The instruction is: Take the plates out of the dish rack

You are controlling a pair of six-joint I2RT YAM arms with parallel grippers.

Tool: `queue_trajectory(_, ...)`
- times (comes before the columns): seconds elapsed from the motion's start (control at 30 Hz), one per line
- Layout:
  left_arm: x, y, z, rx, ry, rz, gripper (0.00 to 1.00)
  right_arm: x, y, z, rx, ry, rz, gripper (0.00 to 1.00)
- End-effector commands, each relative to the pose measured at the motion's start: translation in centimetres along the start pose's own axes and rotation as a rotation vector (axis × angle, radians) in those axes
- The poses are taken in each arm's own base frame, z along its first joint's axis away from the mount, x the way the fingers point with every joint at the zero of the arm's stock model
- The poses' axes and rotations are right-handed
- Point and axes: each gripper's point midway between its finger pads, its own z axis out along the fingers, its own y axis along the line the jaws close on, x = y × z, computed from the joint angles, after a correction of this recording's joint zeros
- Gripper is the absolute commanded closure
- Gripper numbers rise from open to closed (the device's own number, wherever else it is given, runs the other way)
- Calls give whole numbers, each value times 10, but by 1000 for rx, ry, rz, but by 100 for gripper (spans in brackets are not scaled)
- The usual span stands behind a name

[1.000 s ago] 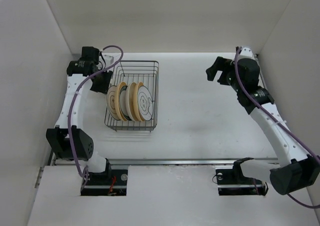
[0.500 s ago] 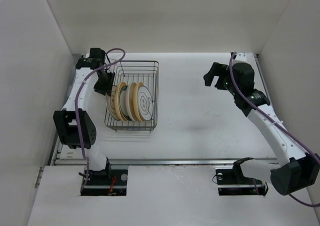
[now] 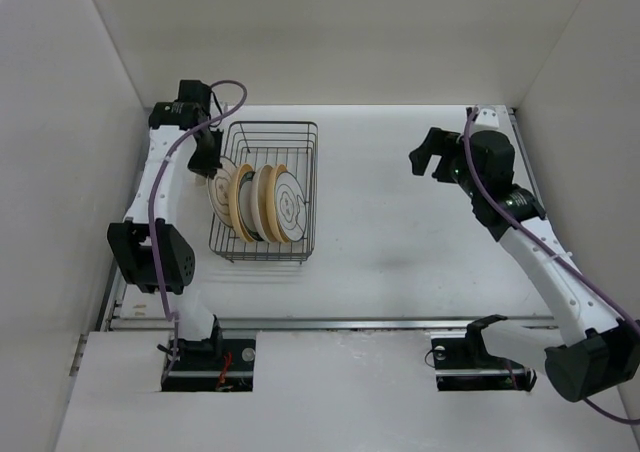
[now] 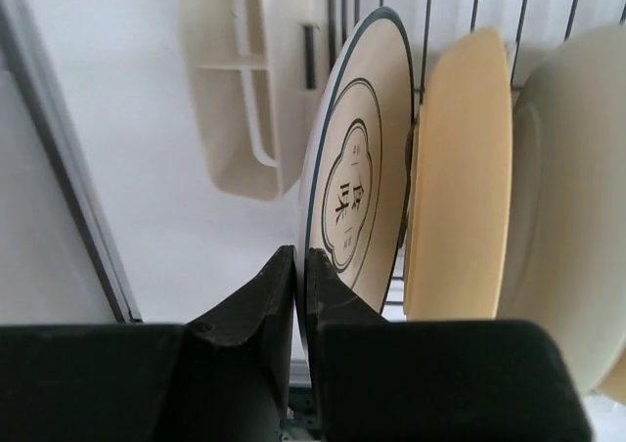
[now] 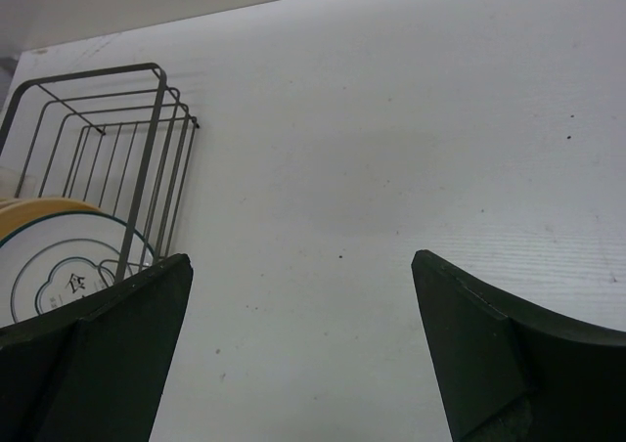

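your left gripper (image 4: pixel 301 264) is pinching the rim of the upright end plate (image 4: pixel 357 188); right gripper (image 5: pixel 301 258) is hanging spread, well apart

arms (image 3: pixel 548 260) | white links (image 3: pixel 148 187) | black joints (image 3: pixel 128 257) | purple cables (image 3: pixel 151 237) | black claws (image 4: pixel 301 266)

Overhead from behind, left wrist tight on plates (image 4: pixel 357 188), right wrist low and distant, all showing dish rack (image 3: pixel 262 255)

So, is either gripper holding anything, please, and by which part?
Left gripper pinches the ringed white plate by its rim; right gripper holds nothing.
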Motion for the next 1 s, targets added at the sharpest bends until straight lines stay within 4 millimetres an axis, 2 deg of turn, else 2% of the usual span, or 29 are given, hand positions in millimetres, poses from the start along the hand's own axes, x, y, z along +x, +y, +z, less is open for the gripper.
queue_trajectory(0.0, -25, 1, -57, -18, -168, -60, 100, -15, 15, -7, -56, -49, 5, 0)
queue_trajectory(0.03, -30, 4, -67, -30, -200, -64, 100, -11, 18, -5, -61, -38, 2, 0)
queue_trajectory(0.13, -47, 14, -96, -77, -314, -91, 100, -21, 29, -7, -97, -50, 0, 0)
queue_trajectory(0.17, -50, 15, -97, -95, -327, -79, 100, -15, 34, -3, -114, -29, -4, 0)
queue_trajectory(0.23, -54, 30, -109, -174, -374, -90, 100, -18, 47, -4, -166, -22, -7, 0)
queue_trajectory(0.3, -65, 40, -116, -228, -425, -110, 100, -11, 57, 1, -203, 12, -13, 0)
queue_trajectory(0.33, -69, 49, -126, -272, -458, -117, 100, -6, 66, 2, -233, 25, -19, 0)
queue_trajectory(0.37, -78, 52, -132, -290, -497, -119, 100, -9, 84, -1, -298, 28, -25, 0)
queue_trajectory(0.43, -89, 61, -148, -331, -564, -146, 100, -1, 101, 4, -358, 62, -34, 0)
queue_trajectory(0.47, -95, 61, -156, -330, -597, -154, 100, -3, 121, -1, -433, 67, -43, 0)
queue_trajectory(0.53, -111, 64, -180, -332, -691, -168, 100, 4, 140, 4, -491, 96, -52, 0)
queue_trajectory(0.57, -116, 61, -187, -312, -721, -168, 100, 5, 149, 3, -522, 100, -57, 0)
queue_trajectory(0.6, -121, 59, -193, -295, -751, -179, 100, 0, 168, -3, -588, 90, -65, 0)
queue_trajectory(0.63, -126, 56, -200, -266, -785, -208, 100, 4, 176, 1, -608, 108, -60, 0)
queue_trajectory(0.7, -134, 37, -210, -150, -827, -196, 100, -4, 198, -5, -690, 94, -57, 0)
queue_trajectory(0.77, -134, 13, -210, -15, -821, -170, 100, -2, 213, -4, -743, 105, -51, 0)
queue_trajectory(0.8, -132, -16, -210, 141, -809, -114, 100, 2, 219, -4, -770, 120, -40, 0)
queue_trajectory(0.87, -123, -48, -211, 316, -768, -55, 100, -5, 233, -6, -837, 116, -19, 0)
queue_trajectory(0.9, -115, -78, -216, 496, -734, 7, 100, -4, 236, -6, -854, 122, -10, 0)
queue_trajectory(0.93, -109, -96, -209, 587, -684, 39, 100, -8, 242, -8, -885, 113, -5, 0)
queue_trajectory(0.97, -101, -108, -206, 662, -639, 58, 100, 0, 242, 0, -876, 132, -4, 0)
